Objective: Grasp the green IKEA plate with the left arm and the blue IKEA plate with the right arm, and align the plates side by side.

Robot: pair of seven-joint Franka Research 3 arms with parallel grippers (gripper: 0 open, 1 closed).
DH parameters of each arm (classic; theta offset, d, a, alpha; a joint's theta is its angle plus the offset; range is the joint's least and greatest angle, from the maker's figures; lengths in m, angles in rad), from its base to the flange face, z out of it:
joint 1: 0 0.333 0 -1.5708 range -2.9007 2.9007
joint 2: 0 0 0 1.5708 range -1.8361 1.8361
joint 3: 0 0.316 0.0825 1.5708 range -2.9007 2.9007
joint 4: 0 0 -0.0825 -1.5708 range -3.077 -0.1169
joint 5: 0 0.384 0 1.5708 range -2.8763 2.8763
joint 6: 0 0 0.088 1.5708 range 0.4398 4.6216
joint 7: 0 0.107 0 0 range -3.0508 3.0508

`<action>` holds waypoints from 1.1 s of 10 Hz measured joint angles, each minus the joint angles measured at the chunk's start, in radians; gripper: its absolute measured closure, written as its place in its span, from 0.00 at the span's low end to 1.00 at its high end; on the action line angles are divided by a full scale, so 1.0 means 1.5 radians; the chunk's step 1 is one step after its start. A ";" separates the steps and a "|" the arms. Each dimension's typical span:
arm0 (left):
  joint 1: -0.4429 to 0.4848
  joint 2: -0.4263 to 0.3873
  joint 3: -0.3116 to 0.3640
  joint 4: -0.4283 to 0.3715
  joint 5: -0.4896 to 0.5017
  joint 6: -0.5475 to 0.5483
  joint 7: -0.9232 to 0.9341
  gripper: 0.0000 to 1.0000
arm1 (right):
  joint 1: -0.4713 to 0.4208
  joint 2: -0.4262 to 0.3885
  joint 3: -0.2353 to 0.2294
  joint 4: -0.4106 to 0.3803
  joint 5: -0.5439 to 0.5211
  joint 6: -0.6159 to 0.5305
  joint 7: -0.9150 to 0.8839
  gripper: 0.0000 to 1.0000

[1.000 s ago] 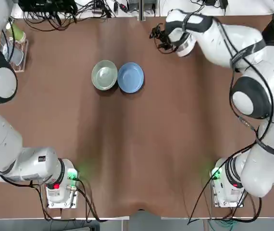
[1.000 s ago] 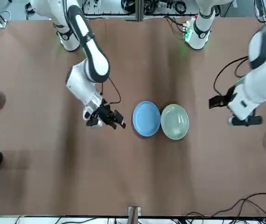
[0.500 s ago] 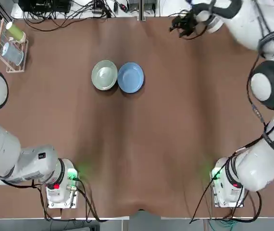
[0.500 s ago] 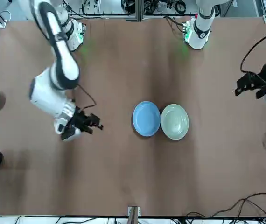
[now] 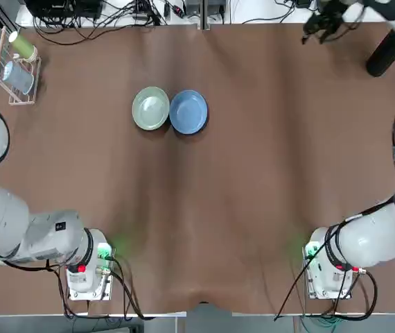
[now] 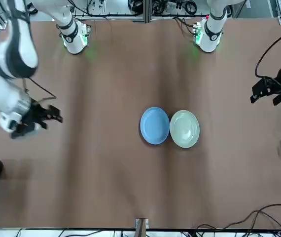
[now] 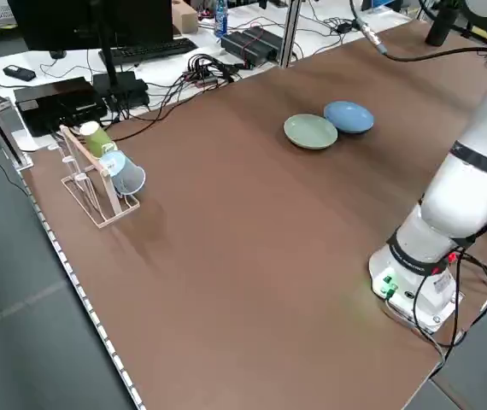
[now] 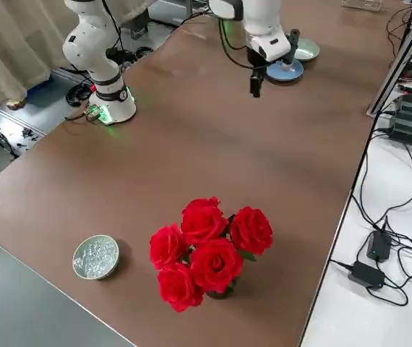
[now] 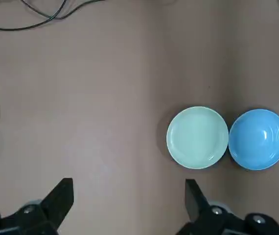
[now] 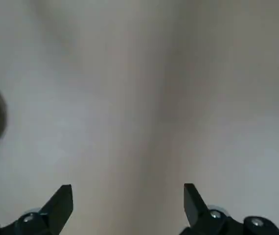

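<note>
Retracting looks right: green plate (image 5: 150, 108) and blue plate (image 5: 188, 112) touch, mid-table toward the far edge; left gripper (image 9: 128, 196) and right gripper (image 6: 36, 118) gape empty, so lift clear.

Smooth, faintly glossy plastic on green plate (image 9: 197, 137) and blue plate (image 9: 258, 139); matt brown table (image 5: 204, 208); wooden rack (image 7: 90, 182) at left edge.

left gripper (image 9: 127, 205): fingers spread wide, holding nothing, pointing down
right gripper (image 10: 127, 208): fingers spread, holding nothing, raised near far table edge
</note>
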 joint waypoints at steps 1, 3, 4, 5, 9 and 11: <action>-0.016 -0.013 0.016 -0.015 0.000 0.001 0.000 0.00 | -0.017 -0.016 0.000 0.018 -0.035 -0.049 0.021 0.00; -0.046 -0.035 0.046 -0.047 -0.001 0.002 0.000 0.00 | -0.037 -0.036 0.003 0.101 -0.073 -0.179 0.074 0.00; -0.058 -0.040 0.059 -0.057 -0.002 0.003 0.000 0.00 | -0.049 -0.041 0.013 0.158 -0.094 -0.240 0.086 0.00; -0.063 -0.040 0.062 -0.061 -0.002 0.003 0.001 0.00 | -0.076 -0.044 0.041 0.213 -0.111 -0.290 0.092 0.00; -0.086 -0.040 0.086 -0.065 -0.002 0.006 -0.004 0.01 | -0.166 -0.047 0.137 0.351 -0.125 -0.387 0.098 0.00; -0.091 -0.040 0.099 -0.065 -0.001 0.007 -0.020 0.02 | -0.166 -0.047 0.137 0.363 -0.135 -0.389 0.122 0.00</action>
